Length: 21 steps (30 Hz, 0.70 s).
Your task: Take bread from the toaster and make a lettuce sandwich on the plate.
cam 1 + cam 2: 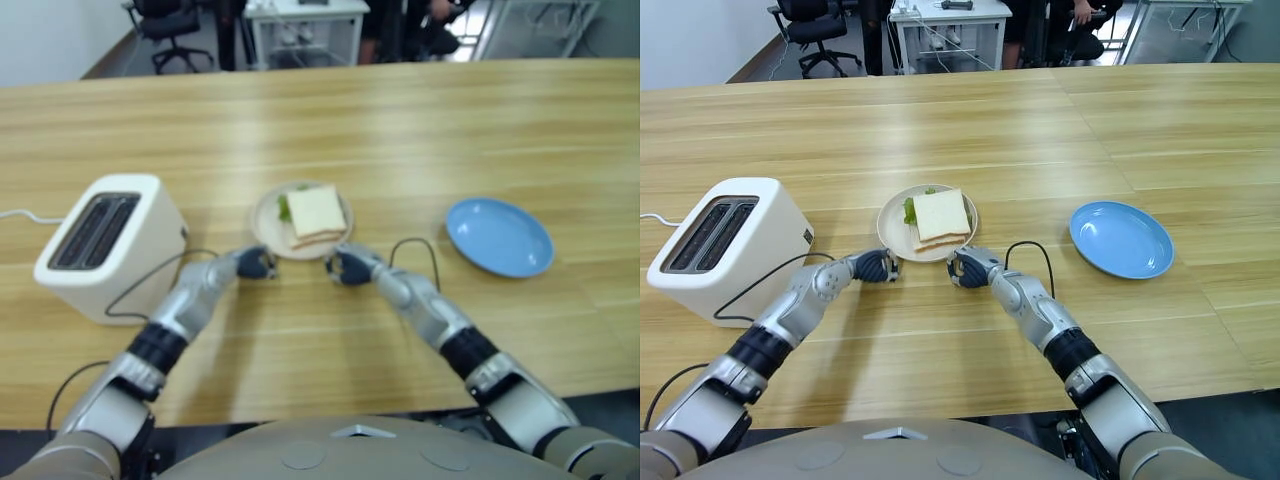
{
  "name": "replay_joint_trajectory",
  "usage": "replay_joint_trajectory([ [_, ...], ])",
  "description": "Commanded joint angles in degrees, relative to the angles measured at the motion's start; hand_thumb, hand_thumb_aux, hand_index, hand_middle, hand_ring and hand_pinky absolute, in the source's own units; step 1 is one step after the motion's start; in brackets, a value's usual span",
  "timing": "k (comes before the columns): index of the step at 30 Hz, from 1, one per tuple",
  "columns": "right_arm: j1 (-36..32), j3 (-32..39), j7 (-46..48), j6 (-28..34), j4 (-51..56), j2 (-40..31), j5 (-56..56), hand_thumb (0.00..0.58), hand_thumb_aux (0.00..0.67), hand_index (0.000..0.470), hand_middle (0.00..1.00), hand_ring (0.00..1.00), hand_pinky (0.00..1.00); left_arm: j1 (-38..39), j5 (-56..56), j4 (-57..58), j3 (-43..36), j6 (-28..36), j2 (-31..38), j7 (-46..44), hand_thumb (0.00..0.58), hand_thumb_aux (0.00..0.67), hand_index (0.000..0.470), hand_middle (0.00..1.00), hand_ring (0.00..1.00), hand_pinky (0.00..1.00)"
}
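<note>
Now both my hands sit with fingers curled tight, holding nothing: left hand (877,266) and right hand (968,267) just beside the white plate's (890,232) near rim. It holds the sandwich (940,217), lettuce (909,210) poking out left. Toaster (730,245) left, blue plate (1122,240) right.

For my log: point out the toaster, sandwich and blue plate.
toaster (758,212), right eye view, top beside the slots.
sandwich (940,214), right eye view, top bread slice.
blue plate (1122,240), right eye view, bare centre.
</note>
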Motion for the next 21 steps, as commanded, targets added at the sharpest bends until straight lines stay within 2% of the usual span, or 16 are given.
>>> replay_joint_trajectory([
  [1,-1.27,0.77,-5.21,-0.01,0.79,-0.32,-3.94,0.045,0.026,0.018,0.00,0.00,0.00,-1.09,2.44,1.39,0.16,1.02,-0.30,3.41,0.000,0.000,0.000,0.00,0.00,0.00],
  [2,-0.73,0.58,-5.61,-0.27,-0.61,-0.52,-3.96,0.045,0.026,0.018,0.00,0.00,0.00,-0.30,2.54,-0.71,0.49,1.70,0.13,3.28,0.000,0.000,0.000,0.00,0.00,0.00],
  [3,0.34,0.11,-5.90,-0.67,-2.97,-0.94,-3.67,0.000,0.000,0.000,0.00,0.00,0.00,1.07,1.87,-4.20,1.59,2.49,0.44,2.94,0.000,0.000,0.000,0.00,0.00,0.00],
  [6,5.65,-3.38,-5.15,-2.27,-12.72,-2.71,0.45,0.000,0.000,0.000,0.00,0.00,0.00,5.10,-1.05,-15.35,6.05,3.44,0.63,2.75,0.000,0.000,0.000,0.00,0.00,0.00],
  [10,13.70,-11.70,-3.05,-3.61,-26.93,-3.30,11.10,0.000,0.000,0.000,0.00,0.00,0.00,9.30,-10.38,-26.67,14.92,0.37,-2.74,5.36,0.000,0.000,0.000,0.00,0.00,0.00],
  [12,15.66,-14.65,-2.11,-3.50,-30.12,-2.33,15.66,0.000,0.000,0.000,0.00,0.00,0.00,9.80,-14.81,-28.10,18.83,-2.37,-5.72,8.26,0.000,0.000,0.000,0.00,0.00,0.00],
  [16,17.48,-21.39,-1.25,-4.00,-31.83,3.51,29.24,0.000,0.000,0.000,0.00,0.00,0.00,11.71,-28.26,-27.45,27.85,-4.03,-19.14,15.66,0.000,0.000,0.000,0.00,0.00,0.00],
  [21,18.37,-25.80,-0.47,-3.62,-29.53,9.09,37.39,0.000,0.000,0.000,0.00,0.00,0.00,13.32,-31.56,-20.57,28.33,-8.83,-26.11,18.68,0.000,0.000,0.000,0.00,0.00,0.00],
])
